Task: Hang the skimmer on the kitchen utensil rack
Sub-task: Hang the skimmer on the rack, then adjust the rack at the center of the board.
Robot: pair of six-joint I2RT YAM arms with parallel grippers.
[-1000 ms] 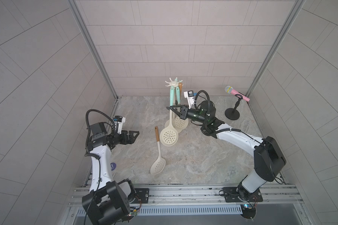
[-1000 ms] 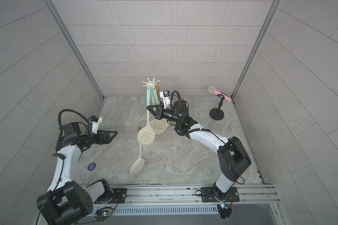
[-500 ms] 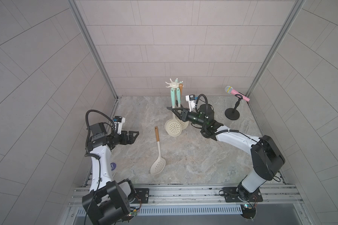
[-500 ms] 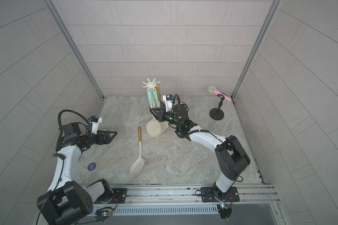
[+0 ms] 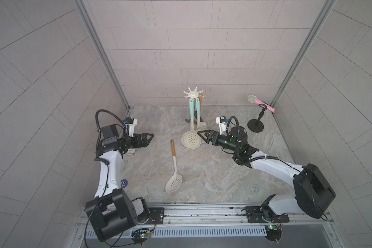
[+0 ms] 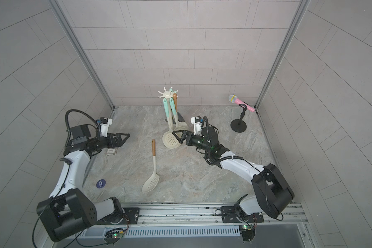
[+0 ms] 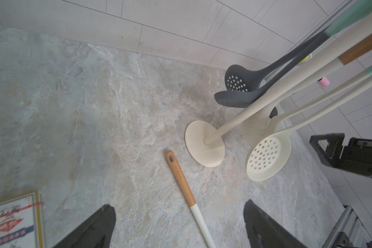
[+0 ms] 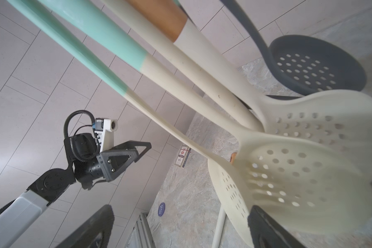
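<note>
Hanging on kitchen utensil rack (image 5: 193, 93): mint-handled skimmer (image 5: 191, 140), head just beside my right gripper (image 5: 202, 136), w/ jaws spread, empty. My left gripper (image 5: 150, 138), also spread, is well apart from both.

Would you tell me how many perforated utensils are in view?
5: a cream skimmer, two more cream ones behind it and a dark grey one hang on the rack; one wooden-handled spoon lies on the table. Others may hang hidden.
</note>
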